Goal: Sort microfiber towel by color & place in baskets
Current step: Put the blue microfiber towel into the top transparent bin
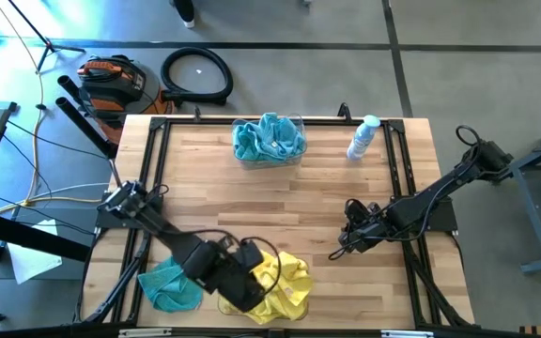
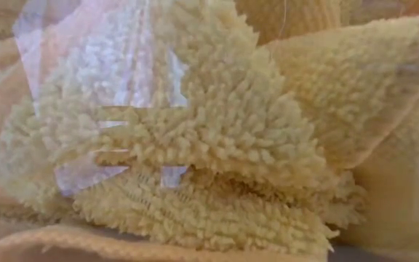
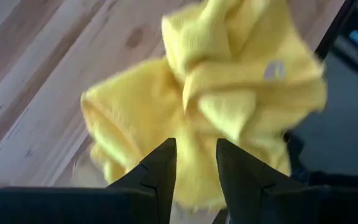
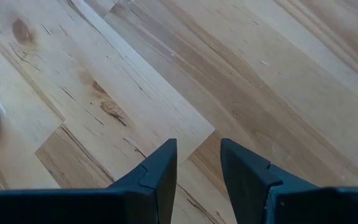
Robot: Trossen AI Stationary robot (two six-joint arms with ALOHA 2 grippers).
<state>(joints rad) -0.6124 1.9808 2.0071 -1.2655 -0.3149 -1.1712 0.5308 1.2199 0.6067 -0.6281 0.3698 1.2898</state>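
Grey concrete floor surrounds my pale butcher-block tabletop [image 1: 289,197], with a black coiled hose [image 1: 196,74] and an orange-and-black case [image 1: 111,80] lying beyond its far edge.

Far edge, middle: one clear shallow plastic basket with rounded corners [image 1: 297,122], heaped with fuzzy teal-blue microfiber towels [image 1: 269,137]. A small white-and-clear bottle [image 1: 363,137] stands just beside it toward the right.

Near edge: the second clear basket [image 3: 79,171] is mostly buried under crumpled bright yellow towels [image 1: 285,282]; I can only make out a bit of its rim from the left wrist view. One loose teal towel [image 1: 170,285] lies on the wood just beside the yellow heap, on the left.

Left tool [image 3: 194,163] hangs over the yellow pile, jaws apart with a narrow gap and nothing between them. Yellow cloth lies just ahead of the tips. Whether the tips touch the pile, I cannot tell.

Right tool [image 4: 197,165] waits over bare wood right of centre, jaws likewise parted, empty.

My reading: yellow sorting looks about done, and the stray teal towel is the piece left. Next move likely calls for the left tool to shift over it, pinch a raised fold, and carry it across to the far basket.

Textures: long shaggy pile, soft and limp; it will drape and may snag on the basket rim.
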